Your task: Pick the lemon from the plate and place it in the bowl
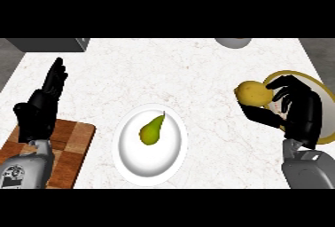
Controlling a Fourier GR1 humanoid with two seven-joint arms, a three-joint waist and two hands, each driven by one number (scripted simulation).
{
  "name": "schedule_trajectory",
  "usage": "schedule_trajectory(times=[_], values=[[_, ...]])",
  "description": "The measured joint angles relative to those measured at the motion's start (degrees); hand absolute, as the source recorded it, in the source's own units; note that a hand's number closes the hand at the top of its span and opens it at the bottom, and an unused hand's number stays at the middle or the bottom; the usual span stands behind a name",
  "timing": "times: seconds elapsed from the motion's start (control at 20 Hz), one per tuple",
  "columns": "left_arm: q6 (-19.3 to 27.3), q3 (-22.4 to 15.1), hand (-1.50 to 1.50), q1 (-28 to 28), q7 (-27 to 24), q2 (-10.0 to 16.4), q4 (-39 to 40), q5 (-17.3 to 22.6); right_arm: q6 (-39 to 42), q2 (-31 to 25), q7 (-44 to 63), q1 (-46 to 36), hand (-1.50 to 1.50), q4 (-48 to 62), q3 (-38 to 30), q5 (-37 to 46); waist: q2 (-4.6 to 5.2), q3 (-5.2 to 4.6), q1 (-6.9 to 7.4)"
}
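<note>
pick step judged done: right hand is curled round the lemon, at the left rim of the gold-edged plate. remaining: carry it to what looks like the white bowl, which holds a pear, and release. left hand rests open at the view's left.

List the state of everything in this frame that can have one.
Right hand: shut on the lemon.
Lemon: held off the counter, at the plate's left rim, not yet in the bowl.
Left hand: open, fingers straight, resting over the cutting board.
Plate: partly hidden by the right hand; no fruit seen on it.
Bowl: upright, holding a pear.
</note>
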Motion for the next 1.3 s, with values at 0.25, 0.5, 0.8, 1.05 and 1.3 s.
schedule_trajectory(times=[0.25, 0.5, 0.8, 1.05, 1.3], values=[[-0.56, 0.66, 0.00, 0.26, -1.22, 0.26, 0.58, 0.51, -1.46, -5.03, -10.67, -1.00, 1.50, 10.46, -7.52, -4.61, 0.08, 0.00, 0.22], [-0.37, 0.31, 0.00, -0.38, -2.28, -0.38, 2.03, 0.19, -3.84, -8.74, -18.85, -3.84, 1.50, 24.81, -12.26, -3.97, 0.25, 0.01, 0.67], [-0.03, -0.54, 0.00, -1.03, -0.93, -0.90, 1.03, -0.75, -7.79, -10.25, -29.60, -11.15, 1.50, 45.68, -17.51, -4.80, 0.39, 0.07, 1.34], [-0.68, -0.62, 0.00, -0.93, -0.52, -0.96, 0.13, -0.17, -3.50, -11.32, -38.09, -16.38, -1.50, 58.36, -23.53, -12.10, 0.67, 0.19, 2.11], [-0.61, -1.02, 0.00, -1.54, -1.37, -1.29, 0.99, -0.55, 2.57, -11.67, -48.65, -19.79, -1.50, 66.34, -28.60, -18.43, 0.94, 0.27, 2.37]])
